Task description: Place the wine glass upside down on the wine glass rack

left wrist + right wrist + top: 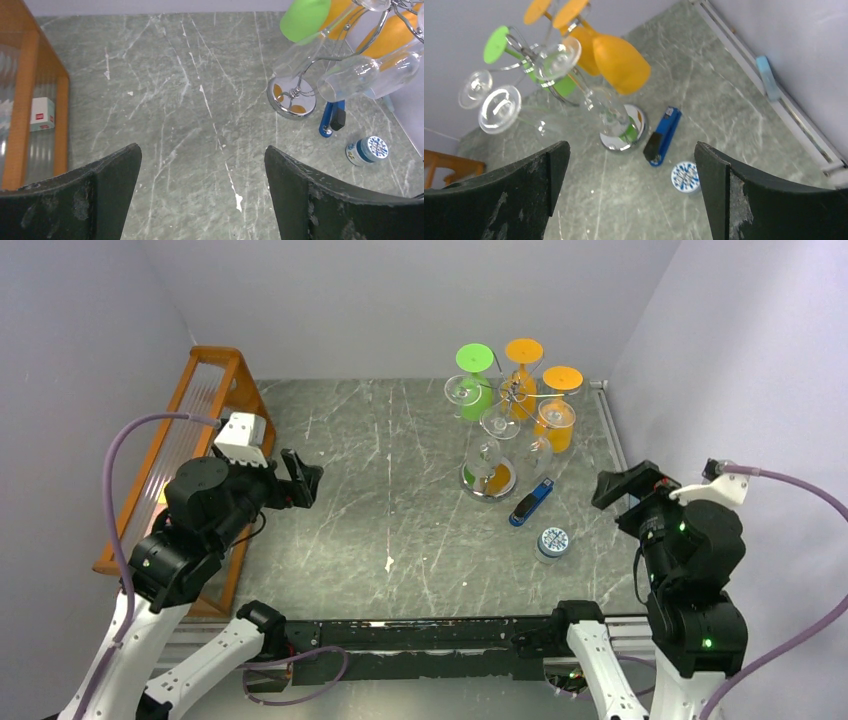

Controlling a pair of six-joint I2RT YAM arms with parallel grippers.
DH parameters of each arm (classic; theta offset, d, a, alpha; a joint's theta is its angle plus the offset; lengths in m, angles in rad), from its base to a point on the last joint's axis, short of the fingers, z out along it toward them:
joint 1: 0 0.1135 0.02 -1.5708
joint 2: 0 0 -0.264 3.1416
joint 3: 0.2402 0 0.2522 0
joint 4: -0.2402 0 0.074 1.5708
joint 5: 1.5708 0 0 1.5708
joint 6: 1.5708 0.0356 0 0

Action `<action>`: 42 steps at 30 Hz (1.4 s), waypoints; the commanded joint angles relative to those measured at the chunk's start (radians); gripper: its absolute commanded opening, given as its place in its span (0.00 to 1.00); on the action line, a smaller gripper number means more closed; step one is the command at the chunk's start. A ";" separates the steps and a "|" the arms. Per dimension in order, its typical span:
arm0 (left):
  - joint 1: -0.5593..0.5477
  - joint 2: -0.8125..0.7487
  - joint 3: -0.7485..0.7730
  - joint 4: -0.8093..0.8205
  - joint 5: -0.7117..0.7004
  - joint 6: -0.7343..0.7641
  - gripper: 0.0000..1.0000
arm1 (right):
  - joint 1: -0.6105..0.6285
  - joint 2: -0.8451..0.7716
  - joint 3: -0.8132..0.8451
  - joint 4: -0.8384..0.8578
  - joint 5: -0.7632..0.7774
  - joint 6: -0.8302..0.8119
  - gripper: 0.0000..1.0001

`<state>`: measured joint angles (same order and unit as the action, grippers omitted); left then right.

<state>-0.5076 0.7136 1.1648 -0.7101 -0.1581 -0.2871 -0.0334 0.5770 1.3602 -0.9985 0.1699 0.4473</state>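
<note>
Left claw (303, 480) and right claw (622, 487) agape, aloft, empty.

The wine glass rack (291, 97) is glossy chrome, the table (400, 500) matt veined stone.

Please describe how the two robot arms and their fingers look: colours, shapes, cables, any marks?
The left arm and right arm have black rounded joints and white lower links. A lilac cable runs to each wrist. Small green lights glow on the right arm. The fingers are broad black plates, scuffed whitish.
</note>
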 commanded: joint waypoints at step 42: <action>-0.002 -0.120 0.030 -0.033 0.005 0.035 0.97 | -0.004 -0.146 -0.100 -0.177 0.051 0.041 1.00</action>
<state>-0.5076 0.6075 1.2079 -0.7532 -0.1764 -0.2543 -0.0334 0.4423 1.2667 -1.1866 0.2241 0.4828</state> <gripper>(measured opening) 0.965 0.997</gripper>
